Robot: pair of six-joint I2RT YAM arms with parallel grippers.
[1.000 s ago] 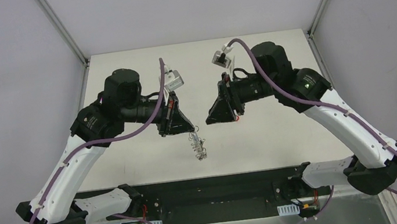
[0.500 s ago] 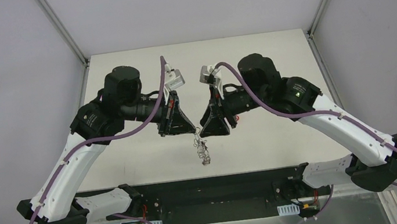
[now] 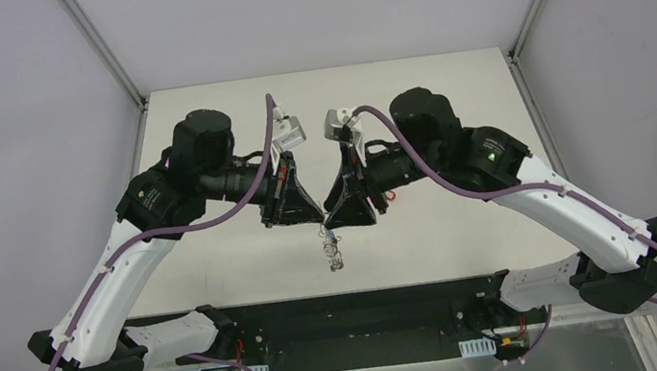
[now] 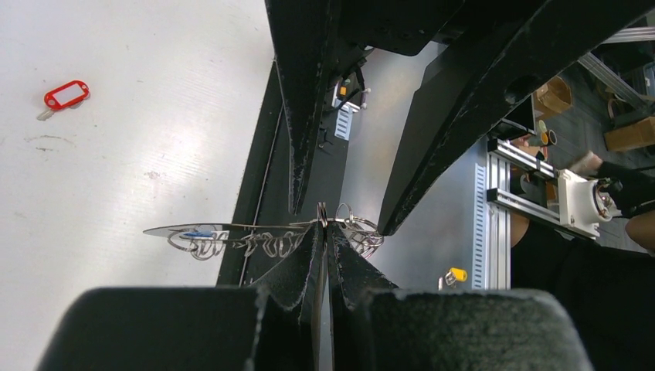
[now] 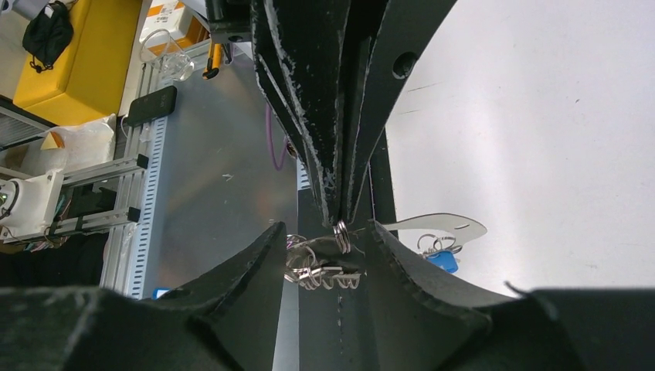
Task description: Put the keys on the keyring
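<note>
My left gripper (image 4: 323, 224) is shut on the keyring (image 4: 255, 236), pinching a small split ring at its top. The wire loop with its silvery pieces hangs below the tips in the top view (image 3: 332, 248). A bright blue key (image 5: 442, 259) hangs on the loop. My right gripper (image 5: 328, 228) is open, tip to tip with the left one (image 3: 318, 218). Its fingers stand either side of the keyring (image 5: 324, 267) without touching it. A red key (image 4: 66, 94) lies on the white table. No dark blue-black key is in view.
The white table top lies right under the hanging ring. The white table (image 3: 466, 224) stretches behind both arms. Off the table, a small yellow piece (image 4: 456, 274) sits on the metal floor beside aluminium rails.
My right arm has swung left and brought its open fingers up around the keyring, closing slightly. The left gripper and the ring it holds have stayed in place.
</note>
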